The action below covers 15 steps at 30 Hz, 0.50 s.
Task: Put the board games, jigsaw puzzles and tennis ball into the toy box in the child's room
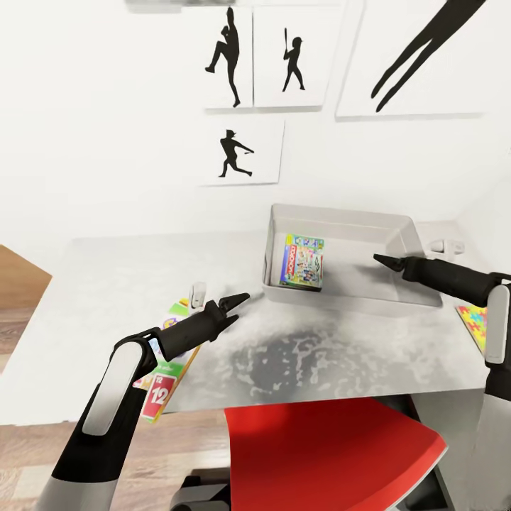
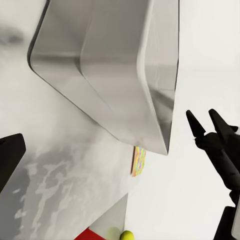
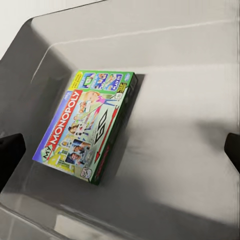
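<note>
With the MONOPOLY box point(image 1: 303, 262) already lying in the toy box point(image 1: 341, 220) below the empty, parted right gripper point(image 1: 378, 260), the next move called for the narrowly parted, empty left gripper point(image 1: 238, 301) to take the SKIP-BO box point(image 1: 162, 392) partly under it.

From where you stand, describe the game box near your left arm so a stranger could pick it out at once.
Start at the light grey table and go to its front left edge, left of the grey toy box. The SKIP-BO box lies flat there, partly under the left gripper and its arm. Its green, yellow and red face with a white 12 sets it apart from the MONOPOLY box inside the bin.
</note>
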{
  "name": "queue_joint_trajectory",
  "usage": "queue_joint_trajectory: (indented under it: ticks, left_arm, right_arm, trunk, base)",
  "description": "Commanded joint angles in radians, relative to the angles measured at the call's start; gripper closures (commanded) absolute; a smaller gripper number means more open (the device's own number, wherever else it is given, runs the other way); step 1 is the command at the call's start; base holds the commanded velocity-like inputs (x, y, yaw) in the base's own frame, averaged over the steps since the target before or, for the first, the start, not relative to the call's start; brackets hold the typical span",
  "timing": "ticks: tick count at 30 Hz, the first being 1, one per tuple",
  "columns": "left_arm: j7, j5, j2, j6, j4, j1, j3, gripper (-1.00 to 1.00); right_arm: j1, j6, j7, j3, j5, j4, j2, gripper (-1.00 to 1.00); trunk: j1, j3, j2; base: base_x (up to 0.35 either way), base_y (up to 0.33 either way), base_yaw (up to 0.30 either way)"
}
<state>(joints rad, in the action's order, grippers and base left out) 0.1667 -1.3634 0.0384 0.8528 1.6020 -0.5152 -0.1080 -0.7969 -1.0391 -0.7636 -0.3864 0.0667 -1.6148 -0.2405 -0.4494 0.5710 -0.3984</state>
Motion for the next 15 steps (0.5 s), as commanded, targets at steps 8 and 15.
queue_joint_trajectory:
  ticks: [8,15]
  left_arm:
    - [0.011,-0.008,-0.001,0.004,-0.002,-0.001,0.0,-1.0]
    - [0.01,0.007,-0.002,0.005,-0.003,-0.002,-0.001,-1.0]
  right_arm:
    - [-0.01,-0.008,0.001,-0.003,0.007,-0.001,-0.007,-1.0]
    - [0.002,-0.008,0.001,-0.005,0.007,-0.002,-0.007,-1.0]
  trunk:
    - [-0.001,-0.011,-0.002]
    - [-0.001,-0.023,-0.002]
  base:
    - [0.0,0.0,0.0]
    - [0.0,0.0,0.0]
